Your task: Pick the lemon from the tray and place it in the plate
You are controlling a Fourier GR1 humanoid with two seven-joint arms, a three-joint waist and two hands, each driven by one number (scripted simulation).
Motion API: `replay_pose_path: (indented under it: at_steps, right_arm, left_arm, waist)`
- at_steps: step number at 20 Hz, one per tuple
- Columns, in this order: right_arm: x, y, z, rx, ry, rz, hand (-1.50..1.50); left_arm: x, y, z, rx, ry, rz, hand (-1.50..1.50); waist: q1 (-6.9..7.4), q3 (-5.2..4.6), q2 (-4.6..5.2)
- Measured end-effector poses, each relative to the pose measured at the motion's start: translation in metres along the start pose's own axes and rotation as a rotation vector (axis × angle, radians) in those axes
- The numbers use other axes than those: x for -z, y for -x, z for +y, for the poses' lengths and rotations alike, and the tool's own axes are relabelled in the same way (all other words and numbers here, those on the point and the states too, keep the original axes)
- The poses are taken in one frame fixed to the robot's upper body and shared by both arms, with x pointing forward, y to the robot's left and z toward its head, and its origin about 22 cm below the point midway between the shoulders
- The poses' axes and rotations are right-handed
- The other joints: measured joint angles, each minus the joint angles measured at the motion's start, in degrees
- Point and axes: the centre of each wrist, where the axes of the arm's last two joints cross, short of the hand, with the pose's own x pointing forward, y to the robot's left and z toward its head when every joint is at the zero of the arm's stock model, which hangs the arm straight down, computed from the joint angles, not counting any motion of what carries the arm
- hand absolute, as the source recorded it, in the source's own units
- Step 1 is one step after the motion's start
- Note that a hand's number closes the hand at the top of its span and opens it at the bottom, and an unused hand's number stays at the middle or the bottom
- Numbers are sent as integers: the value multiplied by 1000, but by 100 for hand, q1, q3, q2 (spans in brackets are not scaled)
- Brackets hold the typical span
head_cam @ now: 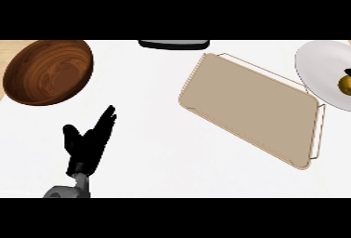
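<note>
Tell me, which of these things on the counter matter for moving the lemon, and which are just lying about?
For the job:
- yellow lemon, at the right edge, over the plate
- round white plate
- flat beige rectangular tray, nothing on it
- black fingertip just above the lemon, probably the right hand

Just lying about:
- round dark wooden bowl
- black left hand, open, resting
- dark object at the top edge

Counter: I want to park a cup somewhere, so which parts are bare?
Bare counter lies between the wooden bowl, the tray and the left hand. The tray itself holds nothing. It is crowded at the right edge, where the lemon sits on the plate.
</note>
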Motion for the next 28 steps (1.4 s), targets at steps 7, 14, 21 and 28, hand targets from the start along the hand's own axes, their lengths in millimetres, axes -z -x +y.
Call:
replay_pose_path:
  at_steps: [7,14,21,28]
  right_arm:
    - [8,31,-22,194,31,24,-150]
    - [5,68,-37,310,-113,-2,-150]
    - [-13,106,-44,299,-241,-21,-150]
    - [-36,125,-40,223,-296,-29,-150]
  left_arm:
    - [-4,4,5,-7,-22,5,0]
    - [-6,9,12,-7,-32,18,0]
    - [-10,12,13,-11,-56,23,0]
    - [-11,9,17,-15,-67,44,0]
  waist:
    - [-107,-19,-62]
    - [-218,-43,-139]
    - [-335,-62,-205]
    - [-398,-78,-230]
